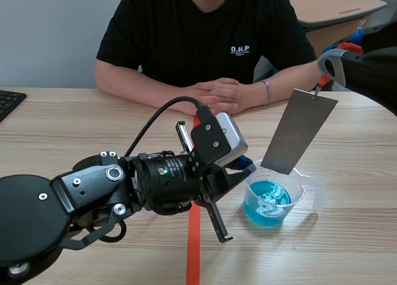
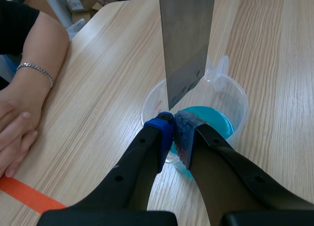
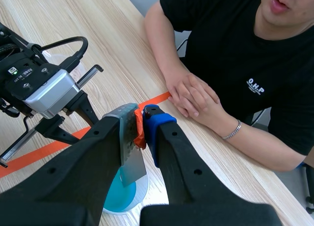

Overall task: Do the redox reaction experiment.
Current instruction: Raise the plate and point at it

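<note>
Redox experiment, dip pending: my right pincer (image 3: 140, 125), entering from 2 o'clock, is clamped on a red clip holding the top edge of a grey metal plate (image 1: 299, 131). The plate hangs tilted, its lower corner just above the beaker (image 1: 305, 198) at 4 o'clock on the tabletop (image 1: 74, 130). My left pincer (image 2: 175, 127) is closed on the beaker's left rim, I judge to steady it for the dip. The blue solution (image 1: 267, 206) looks untouched by the plate, so the lowering is not yet done. A person's clasped hands (image 1: 220, 94) rest at 12 o'clock, well apart
</note>
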### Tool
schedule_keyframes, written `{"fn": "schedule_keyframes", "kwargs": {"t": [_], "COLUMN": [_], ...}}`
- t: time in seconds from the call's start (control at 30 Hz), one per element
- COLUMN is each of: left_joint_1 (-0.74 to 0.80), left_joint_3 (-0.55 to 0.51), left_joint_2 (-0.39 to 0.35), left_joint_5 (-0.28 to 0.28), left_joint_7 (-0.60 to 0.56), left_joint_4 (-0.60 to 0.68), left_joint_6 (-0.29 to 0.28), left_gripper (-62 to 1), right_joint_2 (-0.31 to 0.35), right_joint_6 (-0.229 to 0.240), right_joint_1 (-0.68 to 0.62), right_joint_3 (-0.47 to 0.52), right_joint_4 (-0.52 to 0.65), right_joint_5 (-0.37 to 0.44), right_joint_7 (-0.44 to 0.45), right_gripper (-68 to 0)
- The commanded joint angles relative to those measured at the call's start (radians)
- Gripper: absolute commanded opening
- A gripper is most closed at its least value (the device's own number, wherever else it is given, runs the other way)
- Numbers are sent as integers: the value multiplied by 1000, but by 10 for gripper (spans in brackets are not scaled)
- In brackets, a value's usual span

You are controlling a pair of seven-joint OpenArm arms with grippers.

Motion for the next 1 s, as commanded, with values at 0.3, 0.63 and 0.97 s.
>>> {"fn": "schedule_keyframes", "kwargs": {"t": [0.3, 0.63, 0.97], "left_joint_1": [-23, -28, -28], "left_joint_3": [0, 0, 0], "left_joint_2": [11, 11, 10], "left_joint_5": [-3, -3, -3], "left_joint_7": [-21, -21, -21], "left_joint_4": [9, 9, 9], "left_joint_6": [-1, 2, 2], "left_gripper": [-563, -563, -563], "right_joint_2": [7, 7, 7], "right_joint_6": [6, 6, 6], "right_joint_1": [-2, -2, -2], "right_joint_3": [12, 12, 12], "right_joint_4": [10, 10, 10], "right_joint_5": [11, 11, 11], "right_joint_7": [12, 12, 12], "right_gripper": [-658, -658, -658]}}
